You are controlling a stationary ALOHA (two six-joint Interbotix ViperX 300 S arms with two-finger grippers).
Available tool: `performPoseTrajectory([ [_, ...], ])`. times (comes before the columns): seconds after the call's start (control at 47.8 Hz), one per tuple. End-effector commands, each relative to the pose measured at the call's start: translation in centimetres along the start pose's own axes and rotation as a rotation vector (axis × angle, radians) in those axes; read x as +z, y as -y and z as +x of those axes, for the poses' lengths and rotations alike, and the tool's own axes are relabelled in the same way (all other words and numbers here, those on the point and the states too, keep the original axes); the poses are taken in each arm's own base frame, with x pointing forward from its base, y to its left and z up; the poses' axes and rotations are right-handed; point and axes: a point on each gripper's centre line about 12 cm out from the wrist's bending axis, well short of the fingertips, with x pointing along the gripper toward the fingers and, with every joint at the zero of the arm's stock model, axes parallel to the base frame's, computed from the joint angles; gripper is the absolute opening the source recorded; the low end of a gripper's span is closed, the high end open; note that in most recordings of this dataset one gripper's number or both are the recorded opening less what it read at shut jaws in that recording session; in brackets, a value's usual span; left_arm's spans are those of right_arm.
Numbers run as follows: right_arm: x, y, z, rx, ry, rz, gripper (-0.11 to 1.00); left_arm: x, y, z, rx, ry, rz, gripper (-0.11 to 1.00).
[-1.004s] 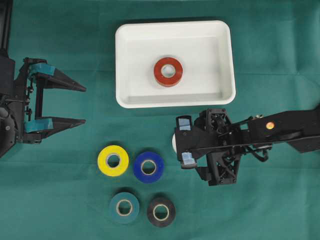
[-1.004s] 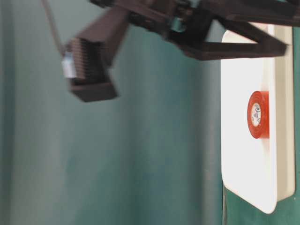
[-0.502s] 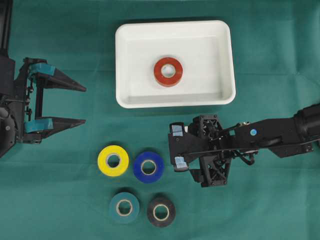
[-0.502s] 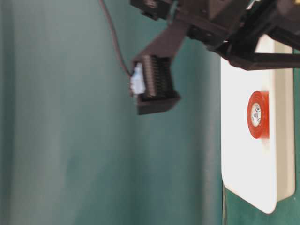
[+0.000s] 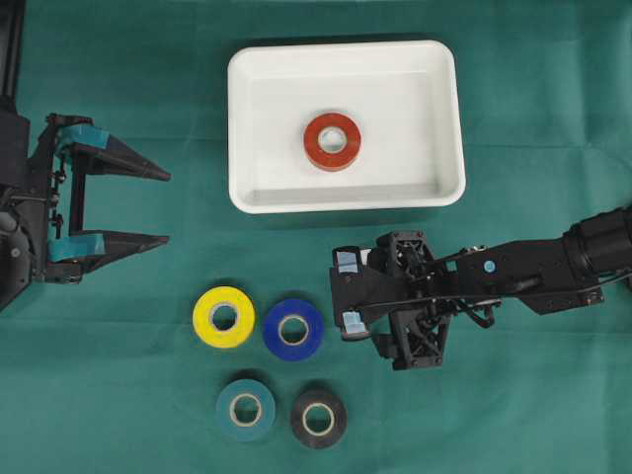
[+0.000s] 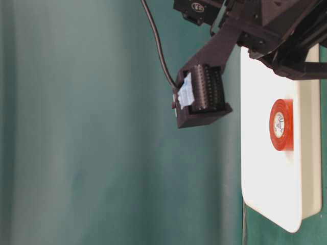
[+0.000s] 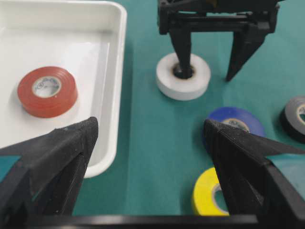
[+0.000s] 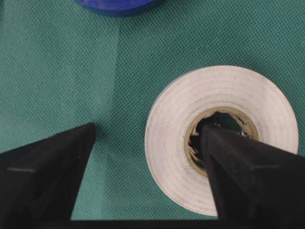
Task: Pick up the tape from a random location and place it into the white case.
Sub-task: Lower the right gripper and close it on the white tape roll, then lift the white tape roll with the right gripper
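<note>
While no roll is yet lifted, inspected from largest item down.

Green cloth [image 5: 553, 415]: covers whole work surface, fine weave, likely enough friction to keep a roll from skating.

White case [image 5: 442, 118]: flat on cloth at upper centre of overhead view; holds red tape roll [image 5: 332, 141] lying flat near middle. Ample bare floor left.

Right arm: reaches in from right edge of overhead view, wrist pitched down, right gripper [image 7: 209, 71] standing upright over white tape roll [image 7: 183, 76]. Roll on cloth just below case's lower rim, beside blue tape roll [image 5: 293, 329]; hidden beneath gripper in overhead view. One finger down inside core, other outside the ring and clear of it. Jaws part-open, nothing clamped.

Left gripper [image 5: 163, 207]: parked at left, level, jaws spread wide, empty.

Remaining rolls: yellow tape roll [image 5: 223, 317], teal tape roll [image 5: 245, 409], black tape roll [image 5: 318, 418], grouped below centre, apart from white case.

Handling judgement: white roll light, stiff, smooth-sided, not fragile. Best hold across ring wall, core to outer face, as fingers now straddle. Risk judged: roll tilting or swinging if pinched off-centre.
</note>
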Motion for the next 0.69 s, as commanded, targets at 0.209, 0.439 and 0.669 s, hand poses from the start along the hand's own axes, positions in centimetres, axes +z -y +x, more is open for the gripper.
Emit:
performPoseTrajectory([
  [0.209, 0.48, 0.01, -0.47, 0.002, 0.015, 0.003, 0.45, 0.44, 0.05, 0.06, -0.002, 0.015, -0.003, 0.98],
  [0.439, 0.54, -0.01, -0.49, 0.003, 0.017, 0.003, 0.35, 0.47, 0.05, 0.03, -0.002, 0.017, -0.003, 0.98],
  [0.669, 0.69, -0.04, -0.75, 0.004, 0.024, 0.001, 0.35, 0.44, 0.05, 0.06, -0.002, 0.015, -0.003, 0.98],
])
